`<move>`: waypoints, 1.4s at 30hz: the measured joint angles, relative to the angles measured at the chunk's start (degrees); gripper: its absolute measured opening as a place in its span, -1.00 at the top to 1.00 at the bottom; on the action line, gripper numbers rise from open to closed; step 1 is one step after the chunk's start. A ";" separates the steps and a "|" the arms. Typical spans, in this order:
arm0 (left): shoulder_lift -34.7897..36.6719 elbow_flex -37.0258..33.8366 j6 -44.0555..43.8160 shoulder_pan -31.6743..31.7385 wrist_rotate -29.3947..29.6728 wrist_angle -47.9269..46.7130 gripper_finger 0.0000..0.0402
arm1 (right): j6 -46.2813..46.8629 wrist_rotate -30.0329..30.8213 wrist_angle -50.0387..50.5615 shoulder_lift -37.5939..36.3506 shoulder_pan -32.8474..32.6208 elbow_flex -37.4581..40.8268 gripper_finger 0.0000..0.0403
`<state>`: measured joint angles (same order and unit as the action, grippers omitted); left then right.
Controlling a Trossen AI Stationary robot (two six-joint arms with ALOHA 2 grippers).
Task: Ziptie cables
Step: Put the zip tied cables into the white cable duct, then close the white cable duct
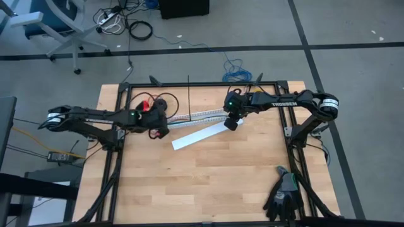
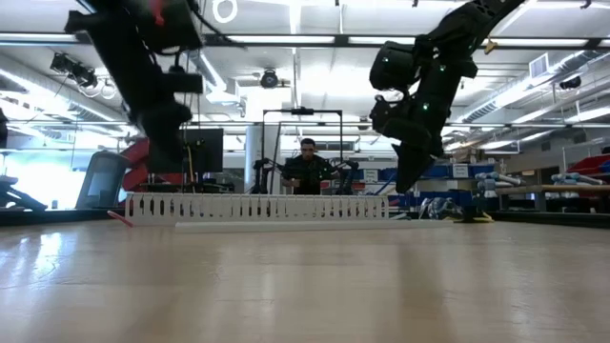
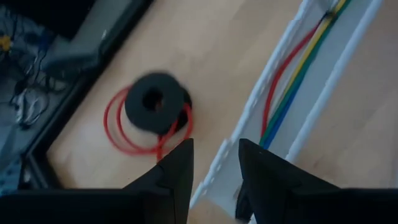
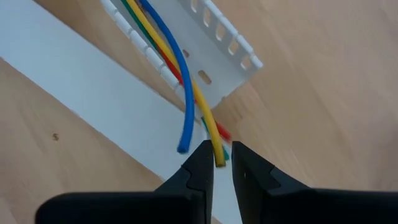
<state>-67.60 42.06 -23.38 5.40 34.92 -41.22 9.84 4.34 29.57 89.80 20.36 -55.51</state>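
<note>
The cables (image 4: 163, 38), blue, yellow, green and red, lie along the white slotted channel (image 1: 202, 115) at the table's far middle and run out of its right end. My right gripper (image 4: 222, 158) is there, slightly open at their ends. My left gripper (image 3: 216, 149) hangs open over the channel's left end (image 3: 249, 112), with one channel wall showing below its gap, and touches nothing. The ziptie (image 1: 189, 94), a thin dark strip, stands up from the cables in the channel. My right gripper has the yellow cable's free end (image 4: 219, 155) at its two slightly open fingertips, coming from above at a slant. The cable rises from the channel's open end to the fingers. The blue cable's end (image 4: 183, 147) hangs loose beside them. Red and green ends sit behind the fingers; whether they are held, I cannot tell.
A black spool with coiled red wire (image 3: 155, 102) lies left of the channel, next to my left gripper. A flat white strip (image 1: 199, 135) lies slanted in front of the channel. Dark gloves (image 1: 284, 195) rest at the near right corner. A person (image 2: 307, 167) sits beyond the table.
</note>
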 joint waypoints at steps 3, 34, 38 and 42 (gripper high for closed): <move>2.68 0.00 1.23 -0.54 0.21 2.45 0.32 | 0.52 0.27 0.92 -1.20 0.00 0.00 0.79; 1.36 -17.11 10.14 -5.61 -17.46 52.44 0.32 | 35.43 8.43 -8.82 -33.71 -23.59 30.90 0.87; -1.52 -17.58 14.42 -5.59 -17.46 59.09 0.32 | 31.50 8.51 -26.29 -32.67 -25.41 37.36 0.87; -4.99 -17.59 18.78 -5.57 -17.38 64.30 0.32 | 24.58 8.69 -40.42 -30.66 -25.57 41.71 0.87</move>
<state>-72.59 24.47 -4.61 -0.16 17.54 23.08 34.41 13.02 -10.85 59.14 -5.21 -13.80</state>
